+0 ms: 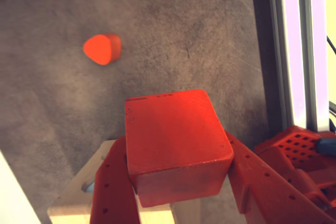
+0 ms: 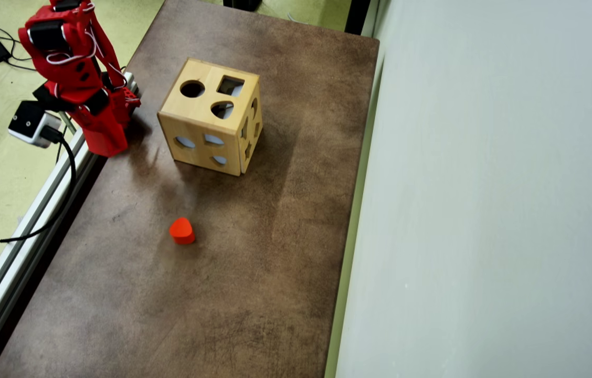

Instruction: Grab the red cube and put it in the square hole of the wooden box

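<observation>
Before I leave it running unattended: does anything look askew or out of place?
Only the wooden box: it sits turned askew to the edges of the table. The red cube is held in the gripper; nothing spilled or damaged.

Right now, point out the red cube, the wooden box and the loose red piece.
red cube [image 1: 176, 129], wrist view, top face.
wooden box [image 2: 204, 107], overhead view, top face between holes.
loose red piece [image 2: 181, 229], overhead view, top.
</observation>
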`<state>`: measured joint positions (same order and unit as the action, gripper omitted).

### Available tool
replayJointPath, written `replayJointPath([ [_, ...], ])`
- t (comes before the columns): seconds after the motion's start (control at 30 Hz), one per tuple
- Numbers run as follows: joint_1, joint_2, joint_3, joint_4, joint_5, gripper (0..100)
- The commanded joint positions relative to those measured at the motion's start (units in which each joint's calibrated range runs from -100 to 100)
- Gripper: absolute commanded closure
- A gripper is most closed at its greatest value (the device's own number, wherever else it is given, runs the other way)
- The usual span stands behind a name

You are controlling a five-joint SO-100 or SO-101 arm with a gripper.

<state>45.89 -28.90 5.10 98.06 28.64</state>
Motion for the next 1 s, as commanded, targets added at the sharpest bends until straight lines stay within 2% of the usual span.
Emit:
replayJointPath([
  [0.0, -5.77, -2.91, -2.06, 0.01, -2.39, 98],
  [0.27, -25.38, -2.91, -2.15, 0.01, -13.53, 98],
  [0.5, -37.64, -2.06, -2.15, 0.01, -18.32, 98],
  [0.7, -44.99, 3.29, -2.15, -0.07, -21.93, 98],
  [0.87, -47.89, 9.66, -2.33, -0.07, -26.03, 98],
  [0.97, -48.78, 10.26, -2.33, -0.07, -26.62, 98],
])
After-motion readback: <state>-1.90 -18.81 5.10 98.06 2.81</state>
